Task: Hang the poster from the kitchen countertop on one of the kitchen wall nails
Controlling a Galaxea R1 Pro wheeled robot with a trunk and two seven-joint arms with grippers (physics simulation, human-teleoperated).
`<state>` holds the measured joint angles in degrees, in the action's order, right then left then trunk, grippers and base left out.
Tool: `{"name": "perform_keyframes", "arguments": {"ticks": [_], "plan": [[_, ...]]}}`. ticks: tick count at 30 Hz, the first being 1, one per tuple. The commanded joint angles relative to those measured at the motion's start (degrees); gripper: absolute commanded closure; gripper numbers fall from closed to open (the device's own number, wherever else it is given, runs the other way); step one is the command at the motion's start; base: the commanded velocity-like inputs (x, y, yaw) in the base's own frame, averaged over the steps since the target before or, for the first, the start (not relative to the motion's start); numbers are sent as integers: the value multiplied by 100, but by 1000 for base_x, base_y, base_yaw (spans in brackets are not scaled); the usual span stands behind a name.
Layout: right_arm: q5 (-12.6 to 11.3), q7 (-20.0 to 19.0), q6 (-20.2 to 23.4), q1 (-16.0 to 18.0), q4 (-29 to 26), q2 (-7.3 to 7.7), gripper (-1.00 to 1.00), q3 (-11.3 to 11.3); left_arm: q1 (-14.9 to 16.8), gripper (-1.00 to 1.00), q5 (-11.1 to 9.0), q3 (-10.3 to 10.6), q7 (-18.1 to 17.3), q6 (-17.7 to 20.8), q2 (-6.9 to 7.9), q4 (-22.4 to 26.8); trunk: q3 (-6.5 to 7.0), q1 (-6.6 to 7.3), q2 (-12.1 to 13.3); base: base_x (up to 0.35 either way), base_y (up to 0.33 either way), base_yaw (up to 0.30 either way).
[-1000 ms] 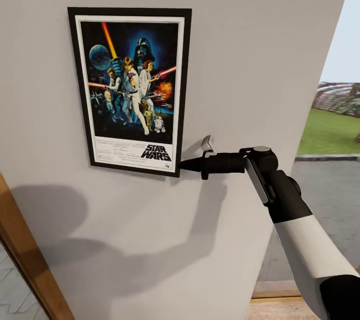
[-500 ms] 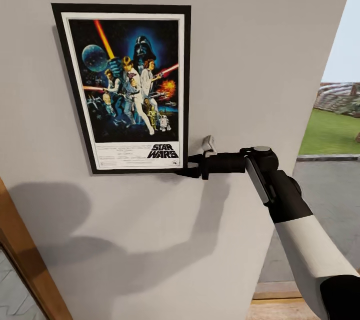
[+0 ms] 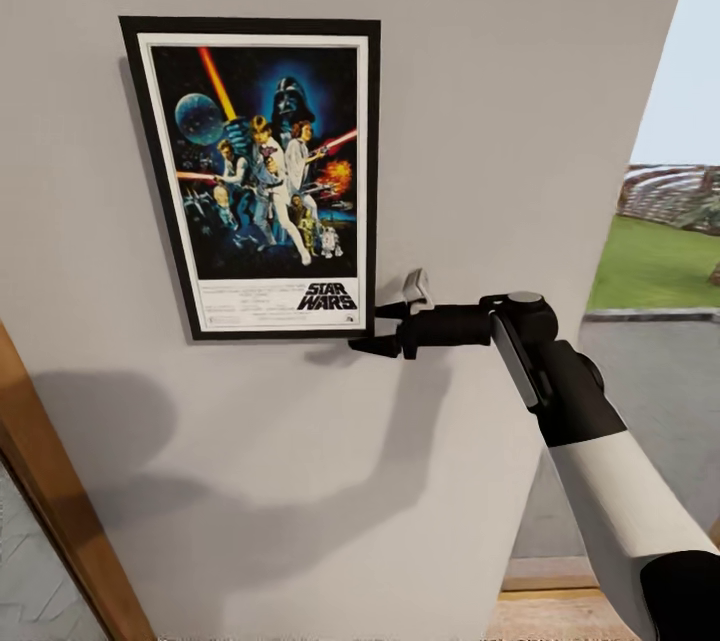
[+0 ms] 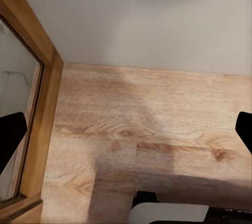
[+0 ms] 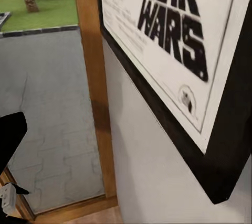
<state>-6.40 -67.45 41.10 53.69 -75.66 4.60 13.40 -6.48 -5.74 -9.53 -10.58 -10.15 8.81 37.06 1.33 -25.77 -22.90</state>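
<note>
Now poster (image 3: 262, 176) hangs just beside open right pincer (image 3: 375, 328).

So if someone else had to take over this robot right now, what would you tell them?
Right gripper: open, at the poster's lower right corner, no longer clamping it.
Left gripper: open, holding nothing, pointing down at the wooden floor.
Poster: upright against the grey wall, apparently hanging; the nail isn't visible.
Done: poster carried over and put up.
Left: ease the right arm back and check that the poster stays put.
</note>
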Motion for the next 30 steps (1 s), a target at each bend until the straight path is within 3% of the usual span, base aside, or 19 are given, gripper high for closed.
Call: {"name": "perform_keyframes", "arguments": {"ticks": [1, 8, 9, 11, 12, 14, 15, 16, 17, 22, 25, 26, 30], "plan": [[-41, 11, 43, 2, -9, 6, -100, 11, -3, -100, -59, -14, -49, 6, -2, 3, -1, -1, -2, -87, 0, 0], [-41, 9, 38, -78, -39, 34, -100, 12, -3, -100, -59, -14, -49, 5, -2, 3, -1, -1, -2, -126, 0, 0], [-44, 13, -4, -428, -57, 41, -100, -1, -3, -100, -59, -14, -49, 5, -2, 3, -1, -1, -2, -8, 0, 0], [-45, 14, -25, -679, -122, 49, -100, -69, -3, -100, -59, -17, -49, 4, -2, 3, -1, -1, -2, -5, 0, 0], [-43, 6, -807, -2019, -609, 93, -100, -479, -3, -100, -69, -20, -49, 4, -2, 0, -1, -1, -2, 0, 0, 0], [-40, 5, -1122, -2457, -640, 131, -100, -638, -3, -100, -68, -17, -49, 4, -2, -3, -1, -1, -2, 0, 0, 0], [-32, 19, -2109, -3749, -552, 188, -100, -1198, -3, -100, -66, -14, -49, 6, -2, -10, -1, -1, -2, 0, 0, 0], [-30, 21, -2389, -4029, -361, 192, -100, -1378, -3, -100, -67, -14, -49, 6, -2, -25, -1, -1, -2, 0, 0, 0], [-30, 21, -2389, -4029, -361, 192, -100, -1378, -3, -100, -67, -14, -49, 6, -2, -25, -1, -1, -2, 0, 0, 0], [-32, 17, -3028, -4667, 606, 208, -100, -1872, -3, -100, -68, 3, -49, -38, -2, -184, -1, -1, -2, 0, 0, 0], [-21, 19, -3283, -4836, 1143, 211, -100, -2107, -3, -100, -65, 3, -49, -108, -2, -228, -1, -1, -2, 0, 0, 0], [-9, 35, -3801, -4936, 1985, 231, -100, -2288, -3, -100, -62, 15, -42, -165, -7, -325, -1, -1, -2, 0, 0, 0], [-1, 140, -4538, -5008, 3463, 317, -100, -2419, -3, -100, -60, 46, -23, -205, -20, -567, -1, -1, -2, 0, 0, 0]]}}
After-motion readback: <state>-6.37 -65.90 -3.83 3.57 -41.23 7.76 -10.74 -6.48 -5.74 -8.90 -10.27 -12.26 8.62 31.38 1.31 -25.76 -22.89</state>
